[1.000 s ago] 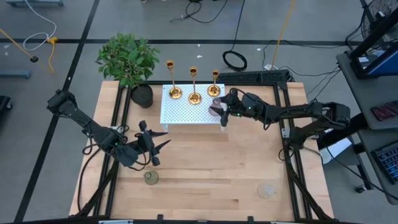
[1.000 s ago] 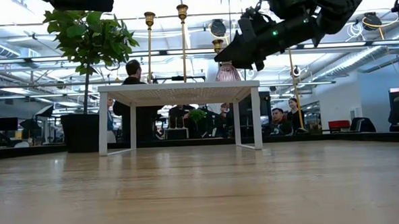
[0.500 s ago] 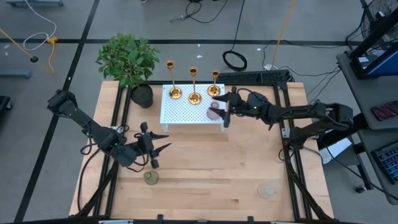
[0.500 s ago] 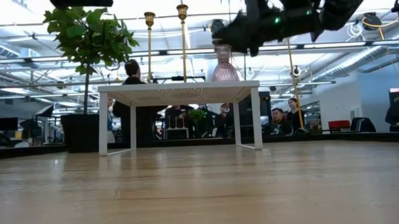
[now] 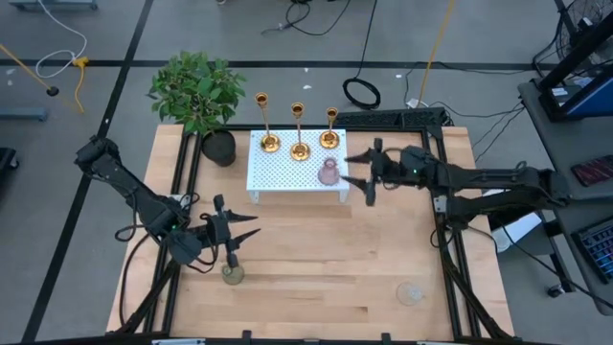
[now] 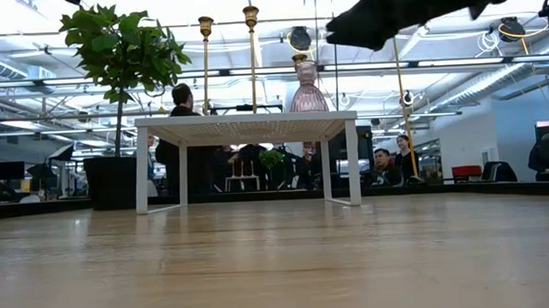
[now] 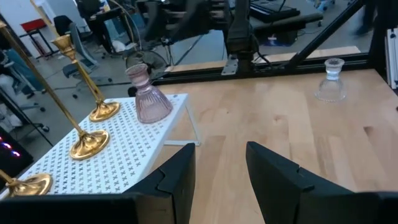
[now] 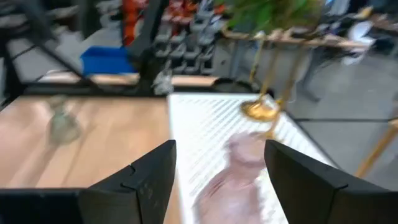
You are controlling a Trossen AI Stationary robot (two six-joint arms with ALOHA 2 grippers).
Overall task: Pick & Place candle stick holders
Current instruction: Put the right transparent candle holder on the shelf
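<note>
Risks clipping the pink holder (image 5: 329, 173) at the white stand's (image 5: 278, 172) right edge with the part-open, empty right gripper (image 5: 365, 172) just beside it — or toppling the olive holder (image 5: 233, 274), near the worktop's front-left, under the spread left gripper (image 5: 233, 236).

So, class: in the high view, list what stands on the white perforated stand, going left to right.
Left gold candlestick → middle gold candlestick → right gold candlestick; the pink holder stands just in front of it.
</note>
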